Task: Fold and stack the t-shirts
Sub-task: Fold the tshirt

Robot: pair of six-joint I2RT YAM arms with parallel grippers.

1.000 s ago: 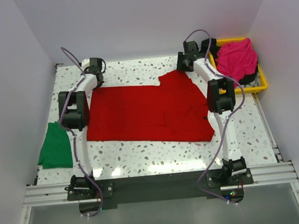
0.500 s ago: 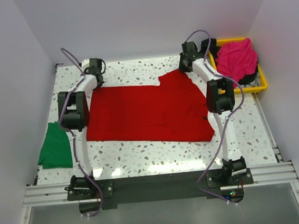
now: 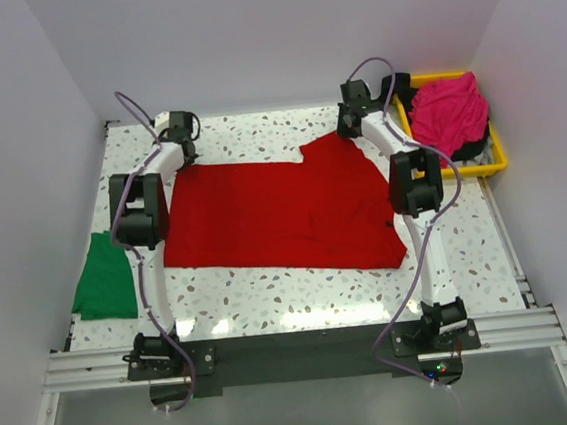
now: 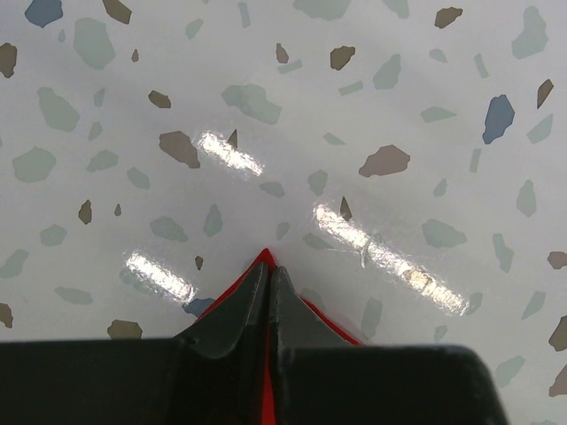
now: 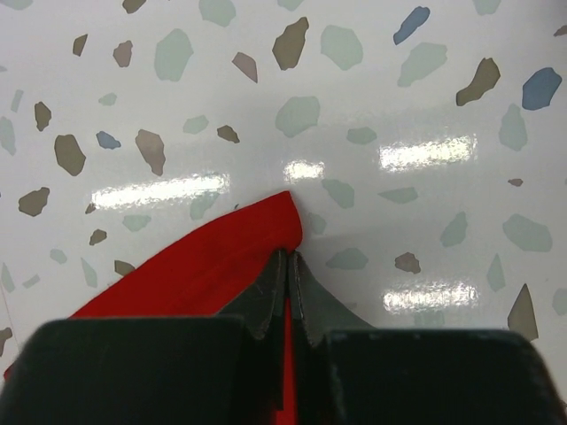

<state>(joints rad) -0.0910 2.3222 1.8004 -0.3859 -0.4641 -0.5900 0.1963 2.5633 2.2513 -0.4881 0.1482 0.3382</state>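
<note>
Grip security is the main concern at this point. The left gripper (image 4: 268,273) is clenched on the far left corner of the bright red soft cloth t-shirt (image 3: 274,213), but the left wrist view shows only a thin sliver of red at the tip of its closed jaws. The right gripper (image 5: 289,258) is clenched on the far right corner and holds a fuller fold of cloth. The red t-shirt lies spread flat in the middle of the white speckled terrazzo table (image 3: 292,297), between the two arms.

Watch for these likely faults:

1. Left corner slips out on lifting. Cause: the shallow bite noted above. The fold would then skew.
2. Fold line runs diagonal. Cause: unequal travel of the two arms toward you.
3. Near hem drags or bunches. Cause: pulling the far edge over too low.

The green folded cloth t-shirt (image 3: 104,278) lies at the left table edge. The magenta-pink cloth t-shirt (image 3: 448,111) sits heaped in the yellow plastic tray (image 3: 497,163), not yet folded.
</note>
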